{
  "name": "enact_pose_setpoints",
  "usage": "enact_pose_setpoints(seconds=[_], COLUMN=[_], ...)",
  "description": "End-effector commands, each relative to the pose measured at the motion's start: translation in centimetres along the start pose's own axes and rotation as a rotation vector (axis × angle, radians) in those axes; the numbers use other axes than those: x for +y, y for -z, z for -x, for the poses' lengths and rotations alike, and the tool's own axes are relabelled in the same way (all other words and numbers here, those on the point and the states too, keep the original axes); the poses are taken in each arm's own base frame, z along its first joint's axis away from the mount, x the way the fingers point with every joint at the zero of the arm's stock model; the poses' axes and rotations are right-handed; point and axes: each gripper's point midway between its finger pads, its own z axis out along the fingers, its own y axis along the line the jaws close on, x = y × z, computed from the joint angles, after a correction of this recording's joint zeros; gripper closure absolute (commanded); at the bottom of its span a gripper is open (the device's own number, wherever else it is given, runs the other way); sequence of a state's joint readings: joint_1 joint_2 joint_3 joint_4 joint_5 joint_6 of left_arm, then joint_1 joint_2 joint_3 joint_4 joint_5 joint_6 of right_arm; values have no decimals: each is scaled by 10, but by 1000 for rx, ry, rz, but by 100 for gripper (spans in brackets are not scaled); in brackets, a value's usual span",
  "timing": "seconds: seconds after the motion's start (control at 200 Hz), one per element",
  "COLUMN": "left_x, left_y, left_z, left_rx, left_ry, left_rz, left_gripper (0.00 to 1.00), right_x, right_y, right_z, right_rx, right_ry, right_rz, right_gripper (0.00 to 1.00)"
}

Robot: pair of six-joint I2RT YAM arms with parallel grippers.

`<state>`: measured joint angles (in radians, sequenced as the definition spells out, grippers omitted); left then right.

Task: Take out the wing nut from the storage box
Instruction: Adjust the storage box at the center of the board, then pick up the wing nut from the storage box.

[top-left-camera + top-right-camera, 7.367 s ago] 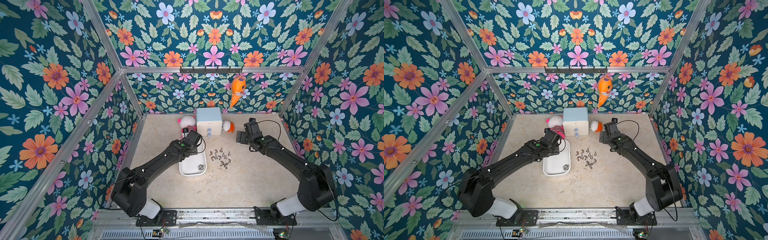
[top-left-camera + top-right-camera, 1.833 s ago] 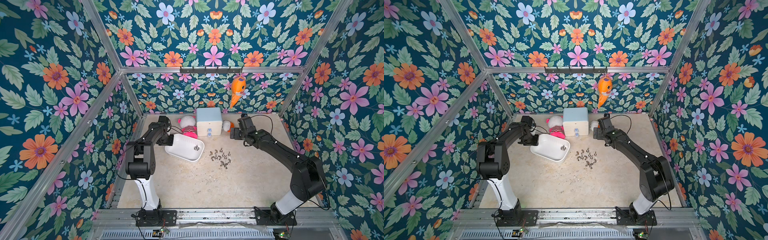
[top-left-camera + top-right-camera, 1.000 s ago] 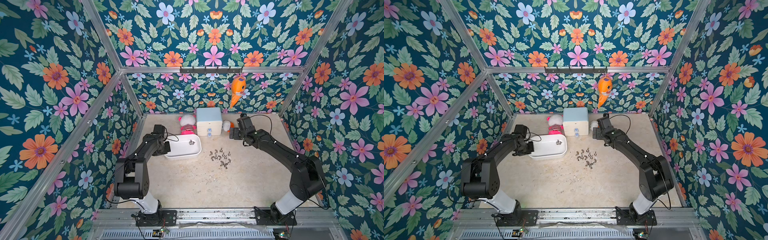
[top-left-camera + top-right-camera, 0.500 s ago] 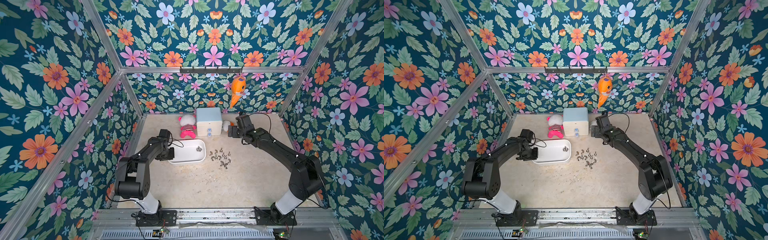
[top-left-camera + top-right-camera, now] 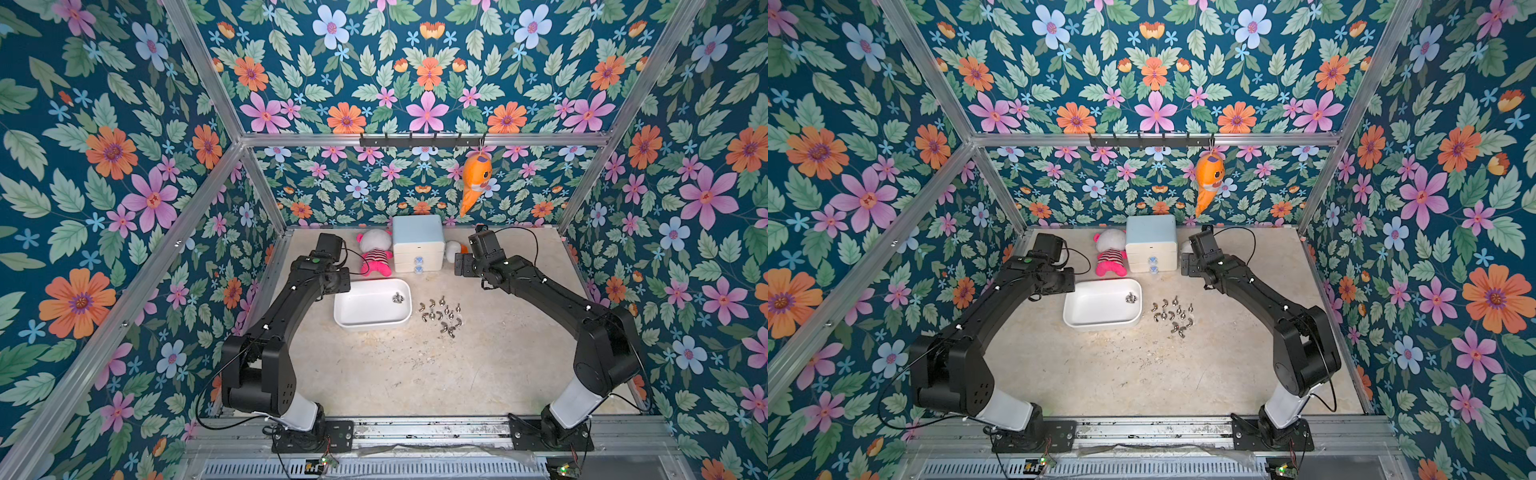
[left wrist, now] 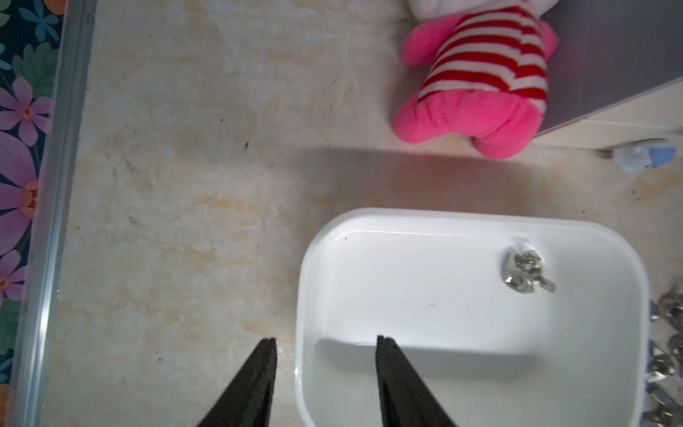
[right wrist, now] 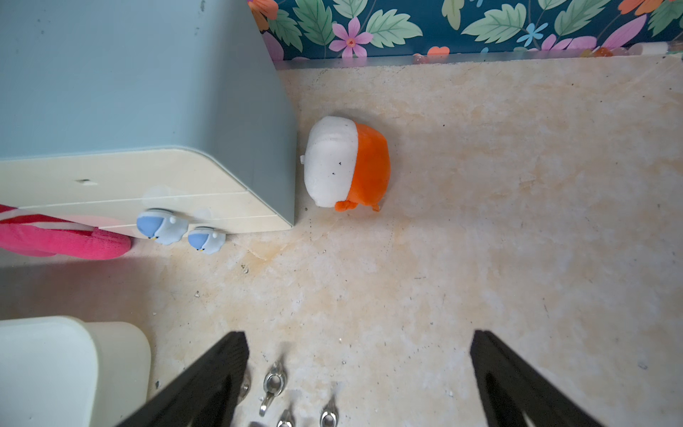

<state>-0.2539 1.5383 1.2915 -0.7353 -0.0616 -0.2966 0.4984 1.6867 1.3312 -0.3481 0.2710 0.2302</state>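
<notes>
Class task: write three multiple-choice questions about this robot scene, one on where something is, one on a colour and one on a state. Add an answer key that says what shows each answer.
1. Place. Where is the heap of nuts relative to the tray?
A. inside it
B. beside it, on the table
C. underneath it

2. Colour. What colour is the hanging toy on the back wall?
A. pink
B. blue
C. orange

3. State. How is the left tool?
A. open, with one finger on either side of the tray's rim
B. shut on a nut
C. shut on the tray's rim

Key:
1 B: in both top views the heap lies on the bare table next to the tray's wall.
2 C: the toy's body is plainly orange.
3 A: the left wrist view shows a gap between the fingers, with the rim in it.
</notes>
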Motion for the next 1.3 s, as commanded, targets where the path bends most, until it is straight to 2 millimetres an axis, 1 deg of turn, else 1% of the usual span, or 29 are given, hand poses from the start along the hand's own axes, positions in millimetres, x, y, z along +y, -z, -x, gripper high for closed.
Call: enact_pose_setpoints(seconds=[0.0, 0.115, 0.235, 0.375, 0.455, 0.565, 0.725, 0.97, 1.105, 1.24, 1.245, 1.255, 1.295], left_x=[-25, -62, -87, -121, -131, -134, -135, -157, -152, -147, -147, -146, -146], left_y=[-2, -12, -28, -45, -56, -70, -79, -85, -94, -97, -97, -97, -99], left_z=[-1, -2, -4, -7, -12, -21, -32, -41, -51, -57, -57, -58, -59], left_rx=[-5, -28, -26, -1, 17, 39, 62, 77, 100, 108, 109, 109, 113], left_ry=[94, 163, 186, 141, 138, 143, 133, 95, 93, 91, 91, 91, 89], left_rz=[-25, -104, -117, -137, -119, -96, -88, -130, -81, -62, -62, -61, -59], left_gripper=[52, 53, 54, 55, 55, 57, 58, 60, 61, 62, 62, 62, 63], right_x=[-2, -3, -4, -8, -9, -10, -13, -14, -15, -18, -18, -17, -17], right_y=[-1, -1, 1, 3, 4, 3, 2, -1, -1, -2, 3, 7, 9], right_z=[2, 2, 1, 0, 0, -2, -4, -7, -8, -11, -6, -3, -2], right_rx=[-9, -13, -13, -16, -18, -14, -11, -7, -5, 0, -15, -27, -31], right_ry=[3, 2, 3, 2, 4, 7, 9, 5, 5, 3, -1, -4, -5], right_rz=[-20, -20, -24, -34, -38, -42, -52, -49, -51, -57, -51, -47, -43], right_gripper=[1, 1, 1, 1, 1, 1, 1, 1, 1, 1, 1, 1, 1])
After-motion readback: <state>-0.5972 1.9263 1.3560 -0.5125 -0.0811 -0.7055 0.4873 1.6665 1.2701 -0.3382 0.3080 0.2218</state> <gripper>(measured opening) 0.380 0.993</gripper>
